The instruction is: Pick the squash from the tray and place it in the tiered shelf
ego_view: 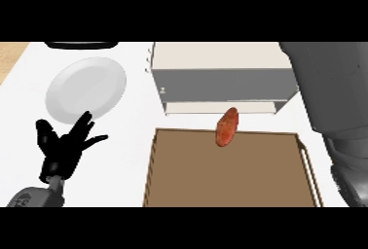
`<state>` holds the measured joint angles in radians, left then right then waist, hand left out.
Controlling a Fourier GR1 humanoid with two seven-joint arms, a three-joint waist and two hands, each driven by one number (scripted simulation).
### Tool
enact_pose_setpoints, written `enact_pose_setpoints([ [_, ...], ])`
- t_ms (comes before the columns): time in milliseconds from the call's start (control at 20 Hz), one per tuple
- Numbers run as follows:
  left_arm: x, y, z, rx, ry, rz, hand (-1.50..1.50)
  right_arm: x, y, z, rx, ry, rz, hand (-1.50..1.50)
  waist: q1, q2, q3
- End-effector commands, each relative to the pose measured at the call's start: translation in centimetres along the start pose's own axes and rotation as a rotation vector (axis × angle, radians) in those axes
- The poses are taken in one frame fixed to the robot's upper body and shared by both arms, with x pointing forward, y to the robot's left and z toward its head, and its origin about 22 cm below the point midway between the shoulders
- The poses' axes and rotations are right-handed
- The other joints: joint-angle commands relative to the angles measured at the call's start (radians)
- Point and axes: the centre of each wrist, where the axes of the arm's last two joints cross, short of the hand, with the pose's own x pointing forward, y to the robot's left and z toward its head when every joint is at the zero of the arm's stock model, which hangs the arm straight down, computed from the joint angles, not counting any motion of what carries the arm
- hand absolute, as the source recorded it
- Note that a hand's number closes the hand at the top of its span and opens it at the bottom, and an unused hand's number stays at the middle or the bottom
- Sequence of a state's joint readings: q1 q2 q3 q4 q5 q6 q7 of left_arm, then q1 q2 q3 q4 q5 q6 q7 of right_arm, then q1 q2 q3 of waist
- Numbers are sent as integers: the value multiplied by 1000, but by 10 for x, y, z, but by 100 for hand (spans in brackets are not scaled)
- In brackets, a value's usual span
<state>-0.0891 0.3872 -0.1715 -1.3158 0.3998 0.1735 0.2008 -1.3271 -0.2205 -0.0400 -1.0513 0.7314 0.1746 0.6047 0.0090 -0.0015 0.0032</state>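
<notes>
Lying well right of the left hand's fingers: squash.

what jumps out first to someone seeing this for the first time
The orange squash stands out, lying over the far edge of the brown tray, just before the white tiered shelf. At the left, a black robot hand rests open beside a white plate.
</notes>
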Motion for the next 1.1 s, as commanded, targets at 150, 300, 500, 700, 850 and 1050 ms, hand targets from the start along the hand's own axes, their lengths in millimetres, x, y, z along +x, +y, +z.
enact_pose_setpoints([
  [150, 0, 5, 4, -8, 49, -6, 0, -5, -9, -9, -83, 96, -162, 150, 9, 4, -3],
  [300, -17, -10, 8, -9, 29, 5, 0, 0, -22, -9, -130, 119, -255, -150, 4, 3, -4],
  [500, -17, -4, 3, 17, 33, -3, 0, 6, -13, 1, -129, 104, -440, -150, -8, 0, -4],
  [700, 8, 2, 0, -7, 19, 3, 0, -16, -31, -9, -153, 131, -561, -150, -2, 2, -3],
  [850, -6, 0, 4, 17, 14, -5, 0, -23, -25, -5, -191, 145, -665, -150, -1, 1, -3],
  [1050, -5, 9, -2, 25, 57, 6, 0, -23, -59, 0, -335, 181, -698, -150, -9, 0, -3],
])
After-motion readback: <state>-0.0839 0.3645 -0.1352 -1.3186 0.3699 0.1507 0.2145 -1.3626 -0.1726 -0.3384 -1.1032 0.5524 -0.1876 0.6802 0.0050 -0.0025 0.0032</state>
